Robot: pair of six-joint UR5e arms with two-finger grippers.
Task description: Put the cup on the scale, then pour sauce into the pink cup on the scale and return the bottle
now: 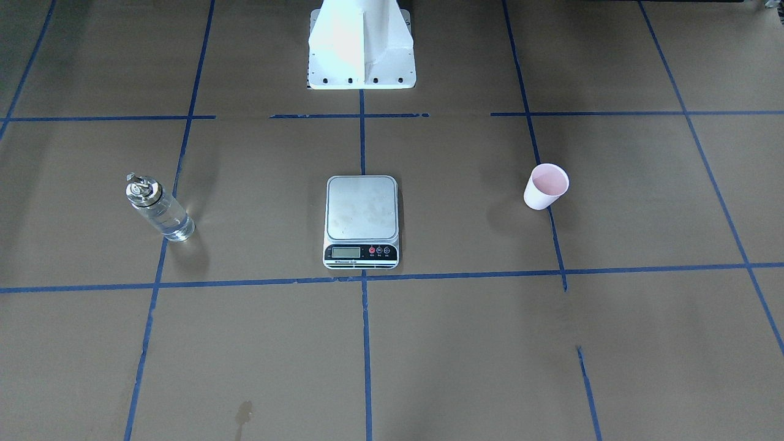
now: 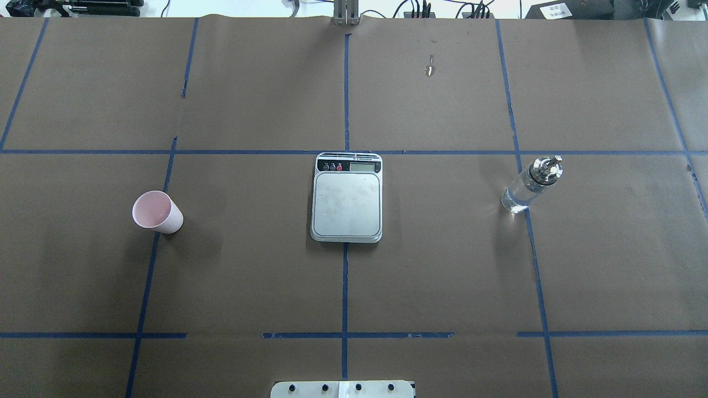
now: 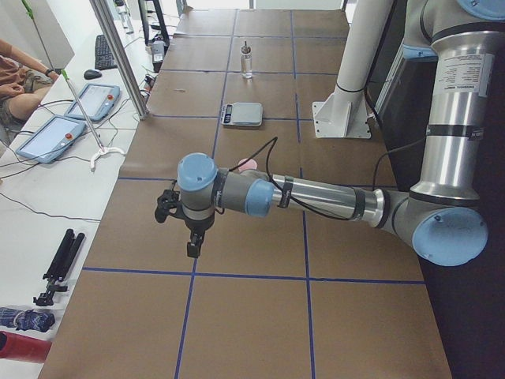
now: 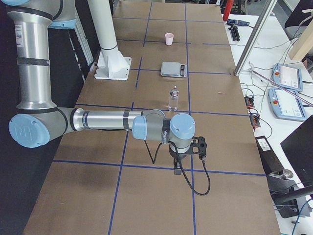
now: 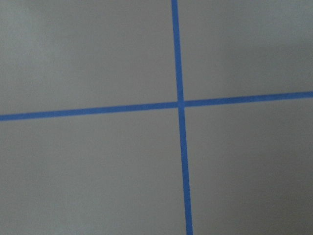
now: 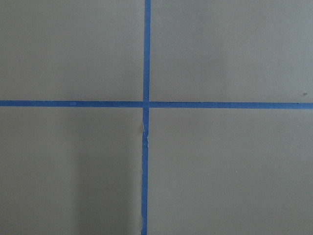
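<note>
The cup (image 2: 157, 212) and bottle (image 2: 530, 185) stand on the desk (image 2: 442, 265), the bare scale (image 2: 347, 199) between them. Whether the left gripper (image 3: 192, 245) or right gripper (image 4: 176, 162) is clenched cannot be told. A glancing grasp could topple the light cup.

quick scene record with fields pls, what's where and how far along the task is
scale: centre of the table, nothing on it
cup: upright, looks empty, on the robot's left, off the scale
bottle: upright on the robot's right, clear sauce inside
left arm: stretched over the table's left end, touching nothing
right arm: same at the right end
stage: cup not yet on the scale, nothing poured
</note>
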